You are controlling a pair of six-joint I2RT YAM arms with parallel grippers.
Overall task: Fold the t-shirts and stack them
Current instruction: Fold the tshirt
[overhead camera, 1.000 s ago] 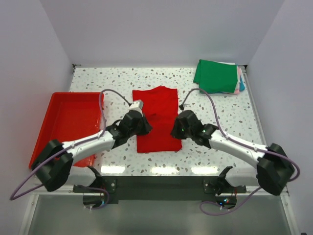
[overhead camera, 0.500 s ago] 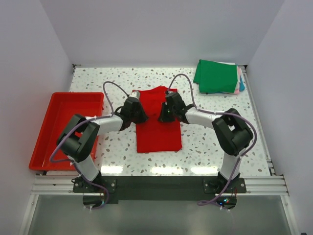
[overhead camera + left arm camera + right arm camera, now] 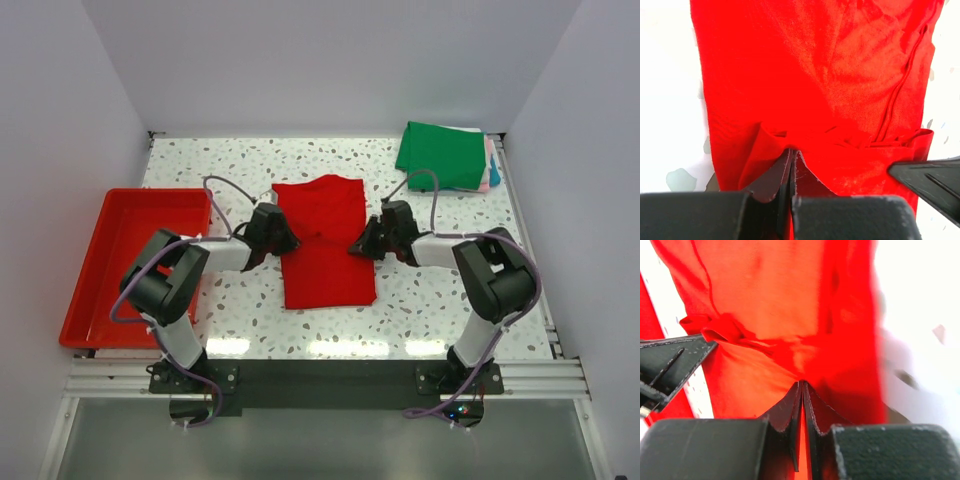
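Terrazzo desk carries the red t-shirt, seemingly mid-fold, between left hand and right hand, each shut and pressing on top near a side edge; next, I judge, slide the right hand outward to smooth it.

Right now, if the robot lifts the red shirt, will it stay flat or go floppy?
Probably floppy: the red t-shirt bunches into wrinkles where the left gripper and right gripper press on it. It would likely sag between them when lifted. It looks thin, so probably light.
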